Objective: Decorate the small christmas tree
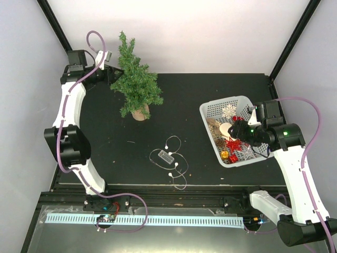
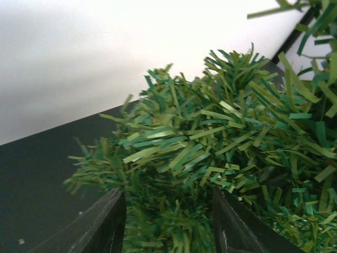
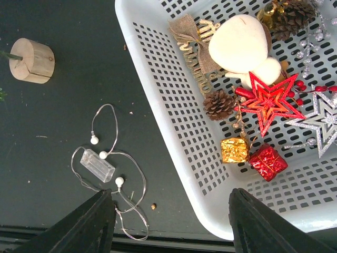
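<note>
The small christmas tree (image 1: 136, 84) stands upright on its round wood stump (image 1: 140, 112) at the back left of the black table. My left gripper (image 1: 111, 74) is at the tree's left side, level with its middle. In the left wrist view its fingers (image 2: 110, 221) stand apart with green branches (image 2: 221, 142) between them. My right gripper (image 1: 238, 130) hovers open over the white basket (image 1: 210, 108). Its jaws are well above the basket and hold nothing. In the basket lie a red star (image 3: 269, 103), a gold gift (image 3: 234, 150), a red gift (image 3: 268, 161) and a pine cone (image 3: 218, 104).
A string of small white bulbs with a clear battery box (image 1: 169, 158) lies loose on the table between tree and basket; the battery box (image 3: 97, 164) also shows in the right wrist view. The basket also holds a white ornament (image 3: 239, 45), a silver star (image 3: 322, 121) and a burlap bow (image 3: 192, 37).
</note>
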Controlling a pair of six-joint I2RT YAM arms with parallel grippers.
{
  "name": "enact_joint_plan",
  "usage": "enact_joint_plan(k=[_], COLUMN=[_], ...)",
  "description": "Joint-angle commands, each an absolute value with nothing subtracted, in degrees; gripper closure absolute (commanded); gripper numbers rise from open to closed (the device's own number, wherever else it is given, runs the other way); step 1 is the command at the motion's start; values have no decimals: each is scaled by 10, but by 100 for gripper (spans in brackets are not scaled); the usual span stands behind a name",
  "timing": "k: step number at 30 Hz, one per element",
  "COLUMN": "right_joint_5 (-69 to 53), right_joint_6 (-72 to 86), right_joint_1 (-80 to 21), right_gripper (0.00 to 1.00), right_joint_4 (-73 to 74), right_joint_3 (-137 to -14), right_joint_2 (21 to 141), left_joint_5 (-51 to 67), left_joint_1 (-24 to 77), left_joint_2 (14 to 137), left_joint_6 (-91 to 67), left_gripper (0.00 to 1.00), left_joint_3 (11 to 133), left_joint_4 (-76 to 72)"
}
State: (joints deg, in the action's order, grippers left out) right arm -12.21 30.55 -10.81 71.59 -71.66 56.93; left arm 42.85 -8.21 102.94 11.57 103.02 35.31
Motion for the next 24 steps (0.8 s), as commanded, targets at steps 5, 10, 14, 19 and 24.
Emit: enact_joint_plan(k=[5,10,14,19,24], right_joint_5=[-116,-120,-124,-129,-137], right_joint_6=[312,316,318,323,328], right_joint_1=[-110,-110,-110,-110,-110], right_gripper=[40,40,40,40,40], right_joint_4=[710,706,704,699,692], right_joint_3=[-721,-719,-712,-703,-696], right_joint_2=[576,578,576,570,567], left_joint_5=[571,573,595,643,692], left_joint_1=[-84,-85,-86,-86,-84], left_joint_2=[1063,1073,1067,1040,1004], left_joint_6=[89,89,78,19,-106], left_gripper=[79,99,98,98,99], left_joint_3=[1053,1060,1055,1010,936], left_joint_4=[368,378,372,314,189])
